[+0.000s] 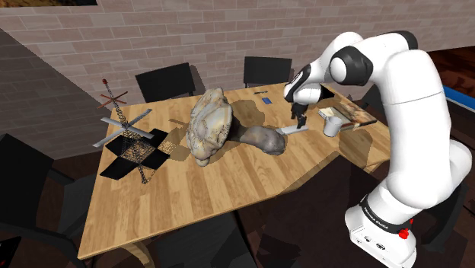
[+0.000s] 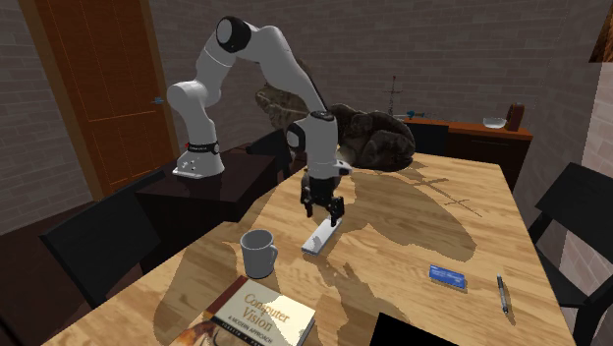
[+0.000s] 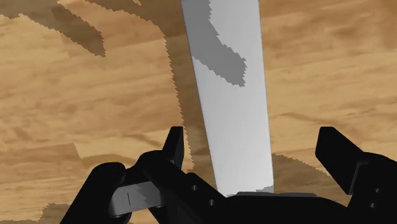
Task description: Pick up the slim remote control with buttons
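Note:
The remote (image 3: pixel 229 95) is a slim, plain pale-grey slab lying flat on the wooden table (image 3: pixel 76 95); no buttons are drawn on it. My black gripper (image 3: pixel 254 149) hangs open just above one end of it. The remote runs lengthwise between the two fingers (image 3: pixel 173 146), and neither finger touches it. In the second exterior view the gripper (image 2: pixel 322 206) points straight down over the far end of the remote (image 2: pixel 320 236). In the shoulder view the gripper (image 1: pixel 299 118) hovers over the remote (image 1: pixel 294 130), beside the smaller rock.
A grey mug (image 2: pixel 259 253) and a book (image 2: pixel 265 315) lie close to the remote. A blue card (image 2: pixel 447 276) and a pen (image 2: pixel 502 293) are further off. Two big rocks (image 1: pixel 209 126) occupy the table's middle, and a wire tower with flat black panels stands at one end. Dark chairs (image 1: pixel 164 80) surround the table.

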Robot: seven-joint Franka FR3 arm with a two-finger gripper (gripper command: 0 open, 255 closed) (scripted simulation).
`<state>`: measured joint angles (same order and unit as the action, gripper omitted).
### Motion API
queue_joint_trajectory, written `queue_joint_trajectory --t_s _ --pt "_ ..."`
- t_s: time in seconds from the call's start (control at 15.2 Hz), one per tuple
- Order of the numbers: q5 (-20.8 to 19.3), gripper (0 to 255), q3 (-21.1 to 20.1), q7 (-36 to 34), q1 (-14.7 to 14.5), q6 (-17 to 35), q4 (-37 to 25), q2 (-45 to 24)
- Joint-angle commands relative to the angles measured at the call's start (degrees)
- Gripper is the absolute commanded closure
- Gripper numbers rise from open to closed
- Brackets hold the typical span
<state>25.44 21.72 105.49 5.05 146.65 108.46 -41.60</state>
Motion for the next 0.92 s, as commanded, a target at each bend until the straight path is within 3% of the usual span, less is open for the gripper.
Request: queue_joint_trajectory --t_s 0.0,0.53,0.59,0.86 --pt "0.3 0 -1.1 1.0 0.8 0.4 -2.1 -2.5" --pt "1.7 0 -3.0 1.9 2.2 2.9 -4.1 -6.9" --pt "1.7 255 -3.0 1.9 2.1 3.0 -3.8 -6.7" --pt "1.7 255 -3.0 1.9 2.1 3.0 -3.8 -6.6"
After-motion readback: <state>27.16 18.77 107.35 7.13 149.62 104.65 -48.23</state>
